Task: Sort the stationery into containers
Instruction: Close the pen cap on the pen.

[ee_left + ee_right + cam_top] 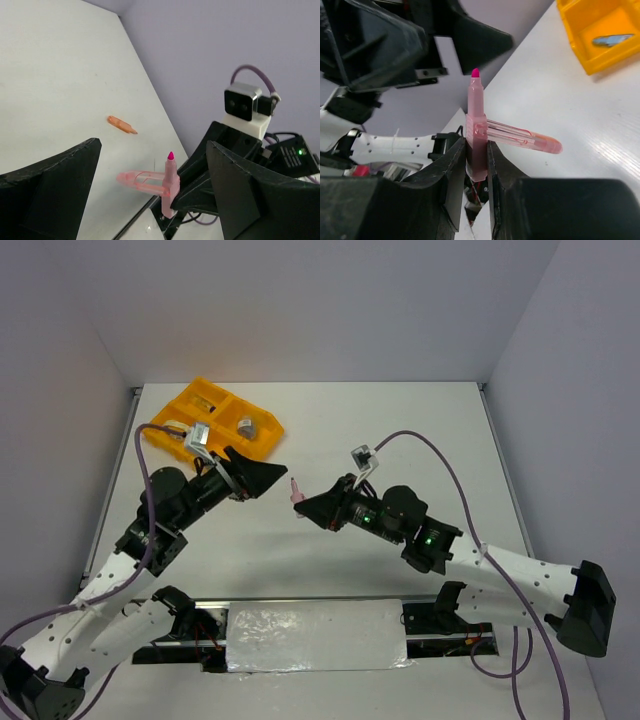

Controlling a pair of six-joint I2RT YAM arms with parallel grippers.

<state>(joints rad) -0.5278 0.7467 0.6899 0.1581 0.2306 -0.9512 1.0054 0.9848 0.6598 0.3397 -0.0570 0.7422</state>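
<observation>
A pink marker [476, 130] with a magenta tip stands upright, and my right gripper [476, 150] is shut on its lower barrel. Its clear pink cap [530, 137] sticks out sideways from the barrel. In the top view the pink marker [296, 490] is held above the table's middle by my right gripper [305, 508]. My left gripper [262, 480] is open just left of it. In the left wrist view the pink marker [170, 185] shows between the wide-apart fingers of my left gripper [152, 150], touching neither. The orange-yellow tray [205, 390] sits at the back left.
A small orange piece [122, 125] lies on the white table beyond the marker. Inside the tray [600, 65] are a grey-topped jar [246, 425] and a bluish item [612, 39]. A foil-covered block [315, 637] lies at the near edge between the arm bases.
</observation>
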